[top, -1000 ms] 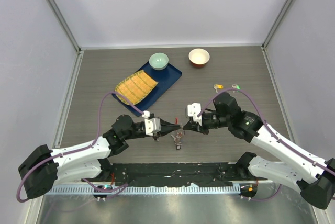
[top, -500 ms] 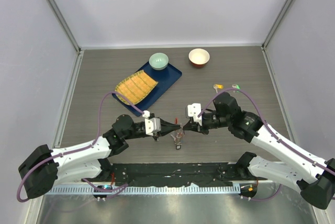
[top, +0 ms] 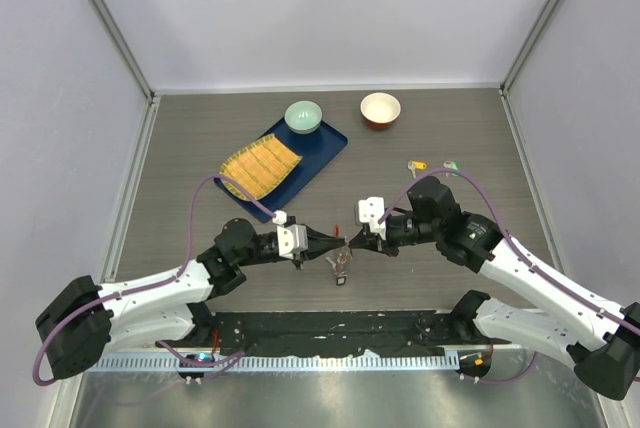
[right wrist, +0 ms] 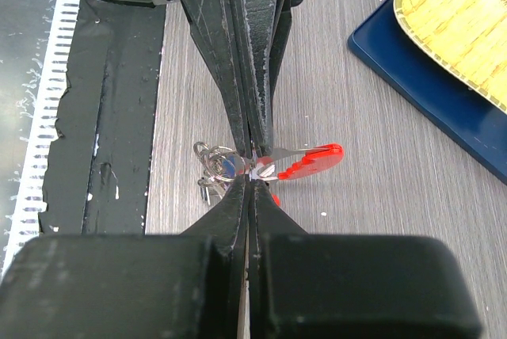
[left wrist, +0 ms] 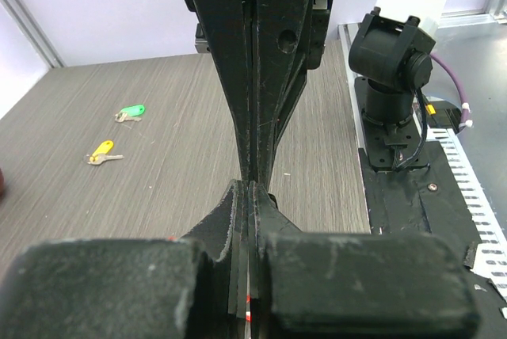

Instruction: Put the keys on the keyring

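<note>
The keyring (right wrist: 309,161) has a red oval loop and silver rings (right wrist: 215,166) carrying a blue tag. It hangs well above the table between my two grippers, near the front edge (top: 341,266). My left gripper (top: 335,241) and right gripper (top: 352,244) meet tip to tip. Both are shut on the keyring's metal part beside the red loop. In the left wrist view a thin silver and red piece shows between my left gripper's (left wrist: 252,184) shut pads. A yellow key (top: 417,164) and a green key (top: 450,165) lie loose on the table, behind the right arm.
A blue tray (top: 322,151) with a yellow woven mat (top: 260,167) and a green bowl (top: 303,116) sits at the back. An orange bowl (top: 380,108) stands to its right. The black base strip (top: 340,328) runs along the near edge.
</note>
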`<action>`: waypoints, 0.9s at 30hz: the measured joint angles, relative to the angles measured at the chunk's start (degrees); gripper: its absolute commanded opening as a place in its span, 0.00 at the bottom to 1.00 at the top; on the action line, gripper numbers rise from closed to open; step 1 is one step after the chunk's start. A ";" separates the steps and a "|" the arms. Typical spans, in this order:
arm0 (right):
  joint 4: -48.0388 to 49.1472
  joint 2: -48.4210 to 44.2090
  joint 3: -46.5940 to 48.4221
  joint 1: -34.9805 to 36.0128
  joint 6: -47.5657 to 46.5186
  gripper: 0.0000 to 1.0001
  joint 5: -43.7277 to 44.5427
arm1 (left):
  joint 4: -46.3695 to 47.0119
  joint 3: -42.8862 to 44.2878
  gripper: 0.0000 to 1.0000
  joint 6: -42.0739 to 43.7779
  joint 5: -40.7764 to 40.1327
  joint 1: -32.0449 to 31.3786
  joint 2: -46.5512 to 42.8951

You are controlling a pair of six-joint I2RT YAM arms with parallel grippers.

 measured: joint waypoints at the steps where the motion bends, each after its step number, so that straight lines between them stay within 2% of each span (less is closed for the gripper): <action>1: -0.02 0.00 0.00 0.00 0.00 0.01 0.00 | 0.02 0.00 0.00 0.00 0.00 0.00 0.00; 27: 0.07 0.28 -0.04 0.00 0.48 0.01 1.14 | 0.39 0.09 0.00 -0.44 -0.20 0.04 0.00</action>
